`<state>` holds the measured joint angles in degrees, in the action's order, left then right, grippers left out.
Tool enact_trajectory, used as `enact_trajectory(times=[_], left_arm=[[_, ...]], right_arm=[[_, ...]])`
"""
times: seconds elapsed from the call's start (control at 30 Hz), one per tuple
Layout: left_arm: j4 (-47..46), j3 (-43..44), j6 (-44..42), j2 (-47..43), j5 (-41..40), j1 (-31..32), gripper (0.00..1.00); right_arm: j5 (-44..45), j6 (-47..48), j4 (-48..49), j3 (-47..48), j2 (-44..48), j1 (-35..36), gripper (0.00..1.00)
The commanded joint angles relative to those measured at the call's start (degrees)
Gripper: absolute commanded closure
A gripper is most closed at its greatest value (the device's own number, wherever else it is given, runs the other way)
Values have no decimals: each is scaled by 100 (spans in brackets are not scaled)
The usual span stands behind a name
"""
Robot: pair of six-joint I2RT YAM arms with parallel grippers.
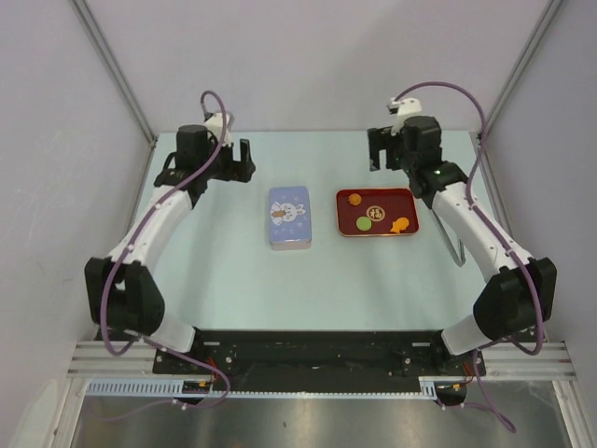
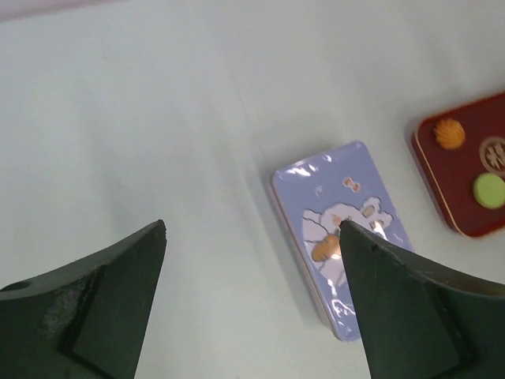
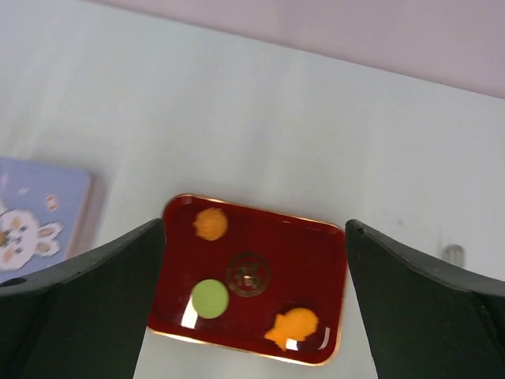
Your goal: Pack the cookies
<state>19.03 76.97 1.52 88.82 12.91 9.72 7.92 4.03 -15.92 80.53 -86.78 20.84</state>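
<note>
Pale green table (image 1: 233,271), plain grey walls on three sides, metal posts in the far corners.

Three cookies (image 3: 248,273), all in a red tray (image 1: 396,201) right of table centre, none stacked, none touching:
- orange round cookie (image 3: 210,223), far-left corner of the tray
- green cookie (image 3: 210,298), near-left, just near of the orange round one
- fish cookie (image 3: 292,328), orange, near-right part

The tray is shallow and rectangular with a thin gold rim and a round printed emblem about mid-tray, flat on the table, long side running left-right.

Blue tin (image 1: 289,217) is just left of the tray with a strip of bare table between them. Lid on, rabbit print face up, long side running near-far. No cookies show on or beside it.

Right gripper (image 3: 254,225): up off the table past the tray's far edge, wrist view looking down at the tray, jaws spread wide, nothing between them, touching nothing.

Left gripper (image 2: 252,229): at the far left, well left of the tin and above bare table, jaws also spread wide and empty.

Both arms arc in from the near-edge bases, with a purple cable looped along each.
</note>
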Motion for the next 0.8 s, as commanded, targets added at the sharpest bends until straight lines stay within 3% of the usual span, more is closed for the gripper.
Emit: enact_trajectory(times=[0.0,0.13,0.37,0.77], left_arm=[[-1092,-559,-73,-988,-1271,-22,4],[-1383,-972,-134,-1586,-1694,-22,2],[-1699,-1386,-345,-2193,-1739,-31,0],[-1692,-1176,-257,-2465,-1660,-40,0]], right_arm=[[96,-307,124,-108,600,-712,0],[-37,-140,397,-485,1074,-1117,0],[192,-43,634,-670,1611,-1205,0],[288,256,986,-1241,2262,-1100,0]])
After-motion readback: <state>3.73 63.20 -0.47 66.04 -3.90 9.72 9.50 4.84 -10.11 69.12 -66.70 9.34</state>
